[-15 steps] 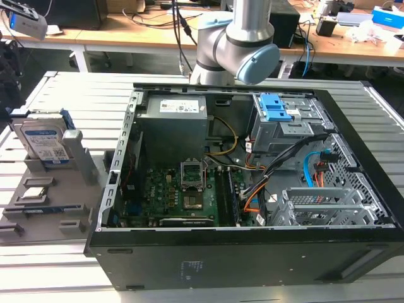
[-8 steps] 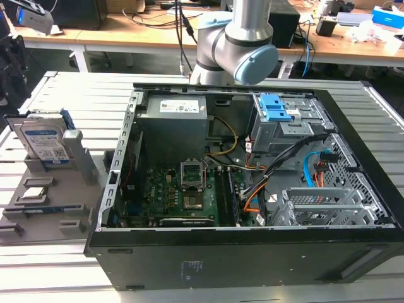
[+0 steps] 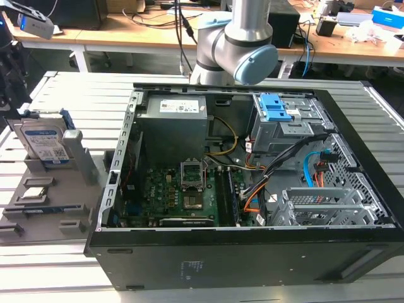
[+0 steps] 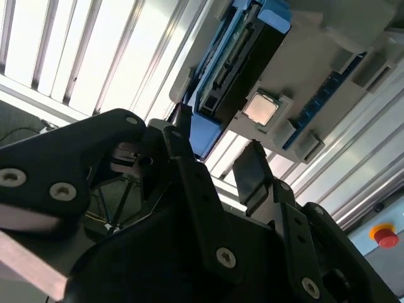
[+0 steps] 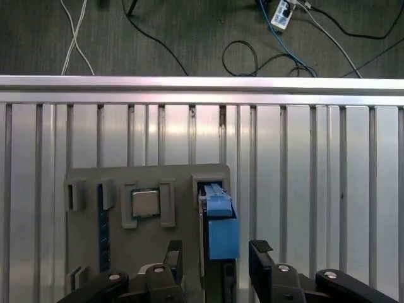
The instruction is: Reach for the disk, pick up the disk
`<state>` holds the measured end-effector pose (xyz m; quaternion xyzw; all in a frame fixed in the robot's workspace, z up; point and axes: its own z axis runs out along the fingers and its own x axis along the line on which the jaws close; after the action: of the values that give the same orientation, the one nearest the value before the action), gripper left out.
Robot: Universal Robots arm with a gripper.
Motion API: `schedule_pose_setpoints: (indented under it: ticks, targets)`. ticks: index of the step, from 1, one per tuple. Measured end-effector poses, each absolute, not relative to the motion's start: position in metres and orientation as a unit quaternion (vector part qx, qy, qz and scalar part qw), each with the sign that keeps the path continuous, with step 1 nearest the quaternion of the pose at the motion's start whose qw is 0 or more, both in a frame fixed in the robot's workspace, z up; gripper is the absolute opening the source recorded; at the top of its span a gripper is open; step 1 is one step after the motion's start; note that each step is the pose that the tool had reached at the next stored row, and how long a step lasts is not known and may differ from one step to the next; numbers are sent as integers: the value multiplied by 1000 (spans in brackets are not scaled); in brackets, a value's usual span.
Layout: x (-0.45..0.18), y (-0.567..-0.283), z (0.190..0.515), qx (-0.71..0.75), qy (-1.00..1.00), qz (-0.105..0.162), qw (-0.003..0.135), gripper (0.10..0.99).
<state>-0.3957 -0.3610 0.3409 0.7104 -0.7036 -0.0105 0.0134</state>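
At the exterior view's left the disk (image 3: pixel 44 142) stands on edge in a slot of a grey holder (image 3: pixel 63 208), its white-and-blue label facing out and a blue rail along its rim; the holder lies on the slatted metal worktop (image 3: pixel 44 271). Just beside it, toward the middle, an open computer case (image 3: pixel 252 259) lies on its side, boards and cables showing; behind the case stands the arm (image 3: pixel 237 38), grey with a pale blue cap.

In the first wrist view the disk is seen edge-on, blue rail uppermost; a small square chip (image 5: pixel 145 203) sits in the holder near it. The black fingers (image 5: pixel 260 252) are spread wide, one to each side of the disk's edge; they grip nothing. The second wrist view shows the same wide gap, the tips apart from the disk.
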Motion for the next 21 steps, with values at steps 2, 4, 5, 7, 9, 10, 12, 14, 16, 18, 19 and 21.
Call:
schedule_pose_setpoints:
  ticks: [2,4,5,7,9,10,12,14,16,18,19,21]
  targets:
    - [-397,-361,337,710,-704,-11,13,541]
    - [-398,-361,334,710,-704,-11,13,541]
    - [-398,-361,333,710,-704,-11,13,541]
    - [-399,-361,329,710,-704,-11,13,541]
    - [-399,-361,323,711,-703,-11,13,541]
    - [-399,-361,322,711,-703,-11,13,541]
    - [-399,-361,316,711,-703,-10,13,541]
    - [-399,-361,311,711,-703,-10,13,541]
    - [-399,-361,307,711,-703,-10,13,541]
    - [-399,-361,303,711,-703,-11,13,541]
    - [-399,-361,302,711,-702,-10,13,541]
    - [-399,-361,298,712,-702,-11,13,541]
